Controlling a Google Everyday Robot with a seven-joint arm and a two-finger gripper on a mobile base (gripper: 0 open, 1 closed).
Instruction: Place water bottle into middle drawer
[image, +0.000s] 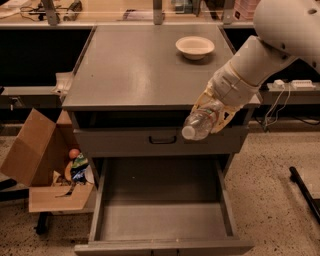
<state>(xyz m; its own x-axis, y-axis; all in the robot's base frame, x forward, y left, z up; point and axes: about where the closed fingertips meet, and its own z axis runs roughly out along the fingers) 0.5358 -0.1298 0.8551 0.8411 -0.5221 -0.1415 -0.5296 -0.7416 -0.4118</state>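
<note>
The water bottle is clear plastic with a white cap pointing down-left. My gripper is shut on it and holds it in the air in front of the cabinet's right front edge, level with the closed top drawer front. The middle drawer is pulled out wide below, a grey box with low side walls and a bare floor. The bottle hangs above the drawer's right rear part, well clear of its floor. My white arm reaches in from the upper right.
A cream bowl stands at the back right of the cabinet top. The closed top drawer front has a black loop handle. An open cardboard box with bits in it stands on the floor at the left.
</note>
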